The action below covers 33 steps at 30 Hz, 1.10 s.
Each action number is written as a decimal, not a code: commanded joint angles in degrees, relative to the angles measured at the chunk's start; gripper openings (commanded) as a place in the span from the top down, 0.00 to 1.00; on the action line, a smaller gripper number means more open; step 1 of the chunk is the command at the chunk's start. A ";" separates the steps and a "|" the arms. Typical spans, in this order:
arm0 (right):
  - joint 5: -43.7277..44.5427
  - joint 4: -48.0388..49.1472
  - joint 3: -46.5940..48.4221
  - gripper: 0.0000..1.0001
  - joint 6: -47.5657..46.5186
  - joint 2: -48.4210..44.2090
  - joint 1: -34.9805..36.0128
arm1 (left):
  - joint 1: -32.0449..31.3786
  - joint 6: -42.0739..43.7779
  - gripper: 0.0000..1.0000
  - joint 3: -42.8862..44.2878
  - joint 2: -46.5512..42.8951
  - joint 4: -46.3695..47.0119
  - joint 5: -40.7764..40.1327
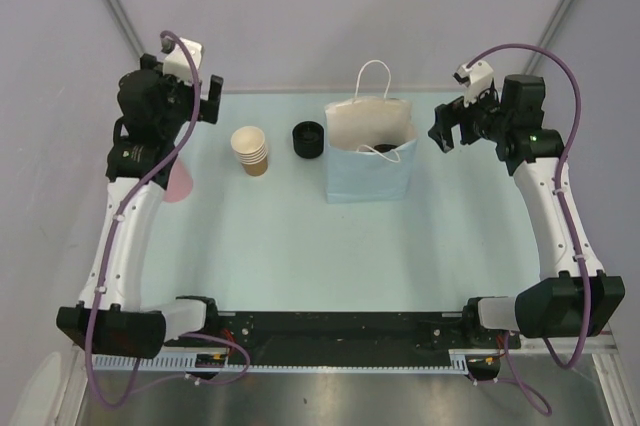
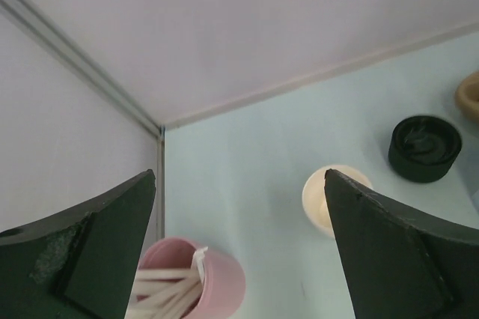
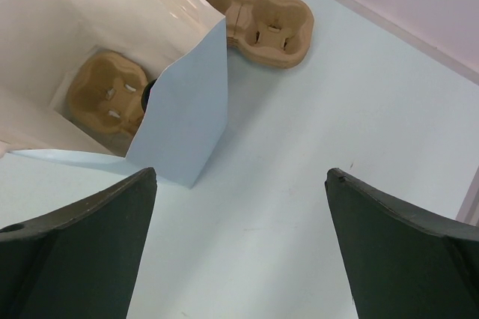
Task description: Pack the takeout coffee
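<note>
The left gripper [image 2: 239, 184] stood with jaws spread and empty at the far left, above the pink cup of stirrers [image 2: 191, 285]. The right gripper [image 3: 239, 184] was likewise spread and empty, just right of the paper bag [image 1: 366, 171]. The takeout coffee [image 1: 385, 149] showed only as a black lid inside the bag, apparently seated in a pulp carrier [image 3: 105, 90]. Packing appeared not yet complete; a stirrer was still to be taken. The cup stack [image 1: 251, 150] and spare lids [image 1: 308, 138] stood left of the bag.
</note>
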 commanded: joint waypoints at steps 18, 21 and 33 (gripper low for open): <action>0.68 2.47 -1.28 0.00 1.45 -2.80 0.41 | 17.62 3.80 0.10 -15.51 6.57 4.01 9.15; 0.68 2.56 -1.36 0.00 1.37 -2.80 0.50 | 18.41 3.45 0.26 -15.96 7.80 4.73 9.07; 1.74 2.56 -1.72 0.00 0.66 -1.92 1.91 | 20.35 2.75 0.54 -16.31 10.00 4.20 9.42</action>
